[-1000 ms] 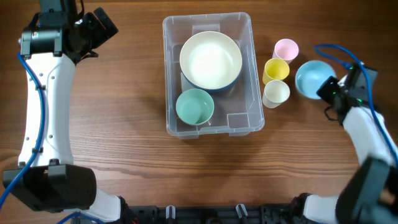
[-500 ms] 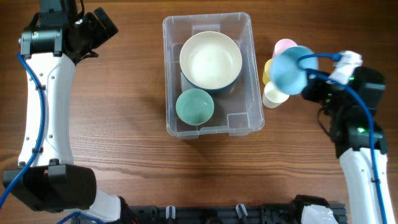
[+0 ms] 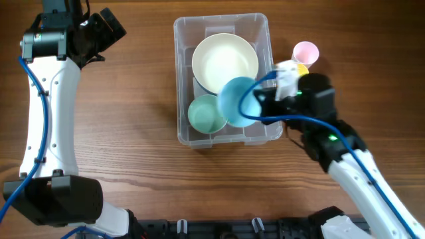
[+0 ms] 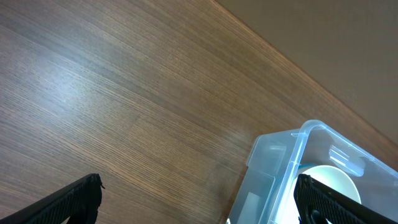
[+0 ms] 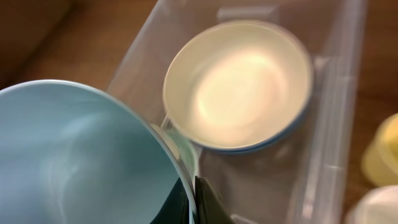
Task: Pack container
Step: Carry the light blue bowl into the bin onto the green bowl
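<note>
The clear container [image 3: 182,30] stands mid-table, with a large cream bowl [image 3: 224,63] and a small green bowl [image 3: 204,114] inside it. My right gripper [image 3: 260,103] is shut on the rim of a light blue bowl [image 3: 238,101], which hangs tilted over the container's front right part. In the right wrist view the blue bowl [image 5: 74,155] fills the left side. The right gripper [image 5: 194,202] pinches its rim there, below the cream bowl [image 5: 239,87]. My left gripper [image 3: 111,30] is open at the far left, away from the container [image 4: 280,162], with nothing between its fingers [image 4: 74,199].
A pink cup [image 3: 305,52] stands right of the container. My right arm covers the cups beside it from above. The right wrist view shows a yellow cup [image 5: 382,152] and a white cup [image 5: 379,208] at its right edge.
My right gripper has carried the blue bowl from beside the cups leftward to over the container. The left arm has not moved.
</note>
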Robot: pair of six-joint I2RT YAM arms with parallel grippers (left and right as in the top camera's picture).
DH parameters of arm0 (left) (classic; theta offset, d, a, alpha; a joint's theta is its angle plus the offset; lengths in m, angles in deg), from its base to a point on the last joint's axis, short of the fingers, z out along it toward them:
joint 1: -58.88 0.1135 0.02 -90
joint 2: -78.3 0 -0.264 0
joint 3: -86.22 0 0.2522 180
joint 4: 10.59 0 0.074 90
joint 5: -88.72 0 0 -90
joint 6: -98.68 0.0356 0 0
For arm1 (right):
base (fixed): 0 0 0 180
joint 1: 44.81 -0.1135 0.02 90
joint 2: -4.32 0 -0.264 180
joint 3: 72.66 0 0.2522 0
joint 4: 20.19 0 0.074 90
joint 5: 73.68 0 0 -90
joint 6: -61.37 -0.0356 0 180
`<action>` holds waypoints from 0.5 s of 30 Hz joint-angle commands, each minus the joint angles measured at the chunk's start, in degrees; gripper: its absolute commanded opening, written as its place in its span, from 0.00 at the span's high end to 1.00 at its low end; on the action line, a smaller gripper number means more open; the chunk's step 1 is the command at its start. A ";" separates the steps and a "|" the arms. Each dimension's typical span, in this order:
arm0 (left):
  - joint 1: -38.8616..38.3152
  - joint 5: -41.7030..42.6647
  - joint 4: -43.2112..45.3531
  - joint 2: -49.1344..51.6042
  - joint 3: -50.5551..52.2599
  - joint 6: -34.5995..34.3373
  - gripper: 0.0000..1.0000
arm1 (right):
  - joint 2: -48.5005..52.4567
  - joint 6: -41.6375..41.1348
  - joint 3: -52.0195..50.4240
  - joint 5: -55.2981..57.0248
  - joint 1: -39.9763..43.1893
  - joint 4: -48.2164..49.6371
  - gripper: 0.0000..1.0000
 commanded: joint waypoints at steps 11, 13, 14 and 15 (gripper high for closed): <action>0.26 0.66 -0.02 -1.27 -0.63 -0.55 0.00 | 16.00 0.57 0.90 4.20 -12.68 9.35 0.96; 0.26 0.66 -0.02 -1.27 -0.63 -0.55 0.00 | 16.24 0.57 0.90 5.60 -13.09 9.51 0.96; 0.26 0.66 -0.02 -1.27 -0.63 -0.55 0.00 | 16.24 0.57 0.90 5.75 -13.11 9.51 0.96; 0.26 0.66 -0.02 -1.27 -0.63 -0.55 0.00 | 16.24 0.57 0.90 6.19 -13.14 9.55 0.96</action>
